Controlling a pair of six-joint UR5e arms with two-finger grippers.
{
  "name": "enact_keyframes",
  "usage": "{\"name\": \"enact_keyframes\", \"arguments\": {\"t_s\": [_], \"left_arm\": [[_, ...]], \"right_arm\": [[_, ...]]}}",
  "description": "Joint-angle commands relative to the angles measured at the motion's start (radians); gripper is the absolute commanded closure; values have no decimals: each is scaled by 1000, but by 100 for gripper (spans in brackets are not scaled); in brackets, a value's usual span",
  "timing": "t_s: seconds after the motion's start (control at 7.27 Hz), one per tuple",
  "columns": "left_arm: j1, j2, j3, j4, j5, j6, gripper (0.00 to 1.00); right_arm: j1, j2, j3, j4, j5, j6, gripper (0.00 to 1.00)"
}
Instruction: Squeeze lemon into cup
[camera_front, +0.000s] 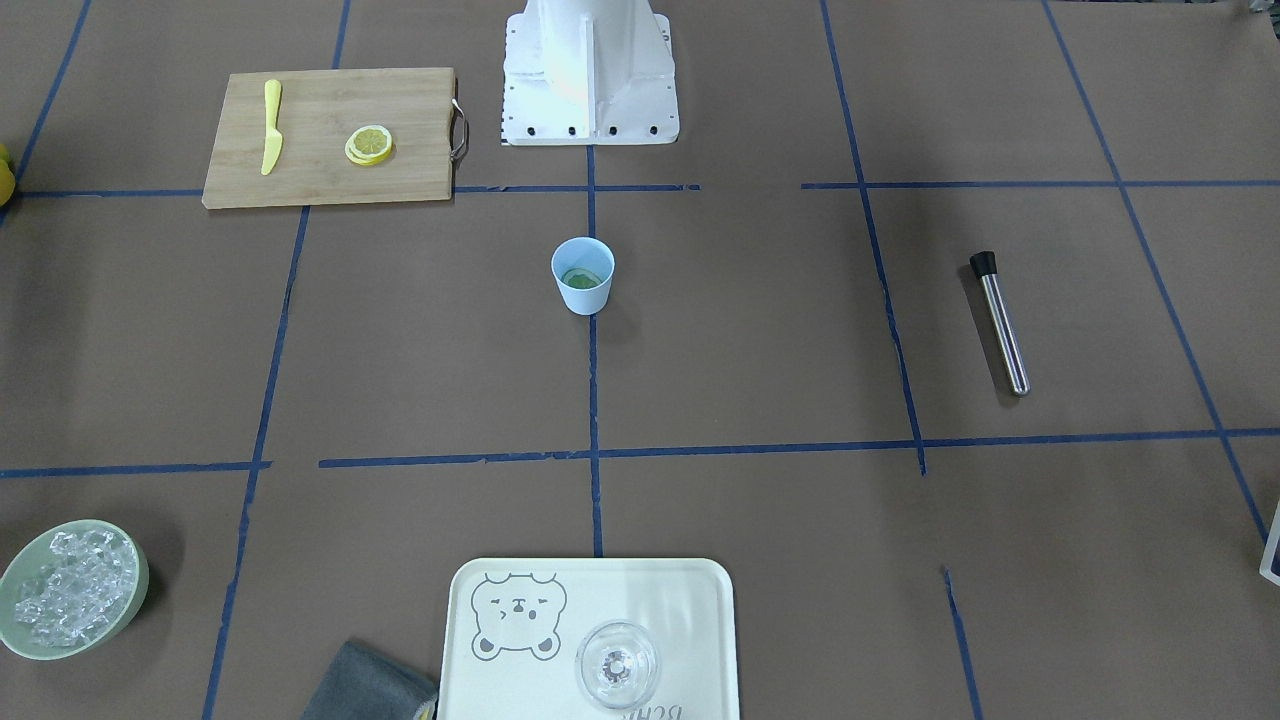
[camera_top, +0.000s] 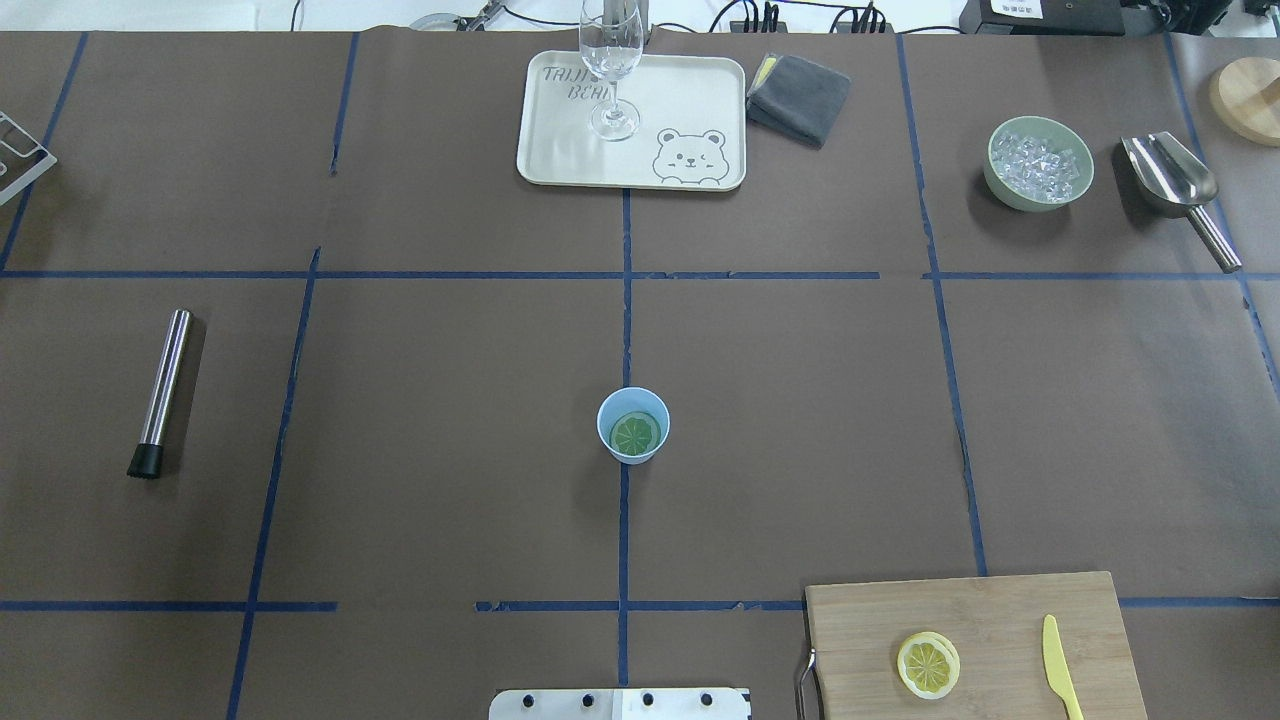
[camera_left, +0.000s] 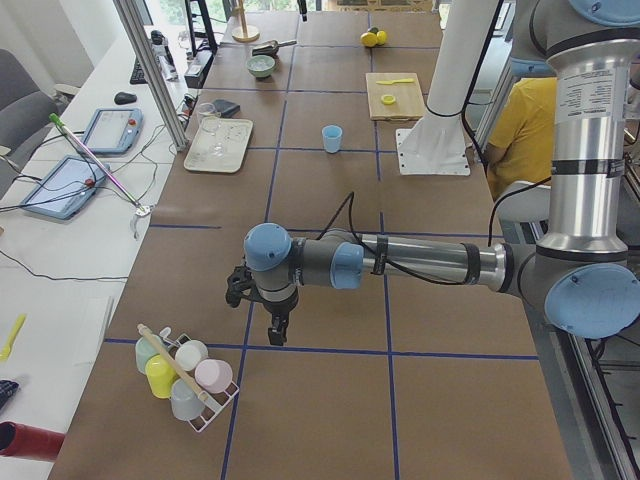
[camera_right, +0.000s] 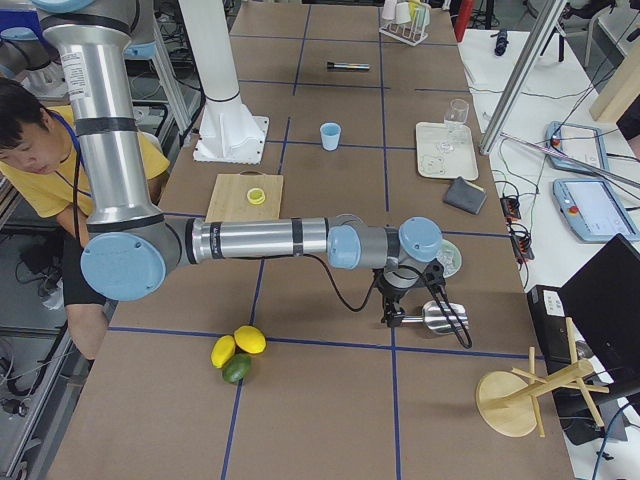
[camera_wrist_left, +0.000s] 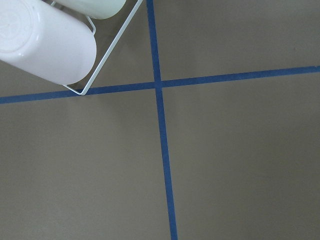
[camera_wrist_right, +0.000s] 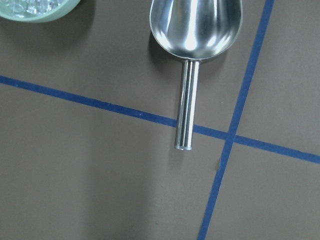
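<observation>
Front-facing: cup (camera_front: 583, 290) upright at mid tabletop (camera_front: 760, 340), lime (camera_front: 581, 279) slice lying inside it, cutting board (camera_front: 320, 110) and steel muddler (camera_front: 1000, 325) well apart, left side: left pincer (camera_left: 274, 333) beside wire rack (camera_left: 190, 385), right side: right pincer (camera_right: 392, 318) near scoop (camera_right: 440, 316), both open.

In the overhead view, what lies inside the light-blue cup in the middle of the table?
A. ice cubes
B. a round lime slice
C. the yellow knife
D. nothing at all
B: the overhead view looks down into the cup and shows a round, greenish lime slice with a segmented face lying at its bottom.
</observation>
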Motion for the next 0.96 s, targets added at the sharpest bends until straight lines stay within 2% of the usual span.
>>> {"name": "enact_keyframes", "arguments": {"t_s": [0.0, 0.41, 0.83], "left_arm": [[0, 1, 9, 4, -4, 3, 0], [0, -2, 10, 2, -4, 1, 0], [0, -10, 23, -4, -4, 1, 0]], "right_arm": [[-3, 0, 2, 0, 5, 7, 0], [-3, 2, 2, 2, -6, -1, 0], [-8, 0, 2, 3, -92, -11, 0]]}}
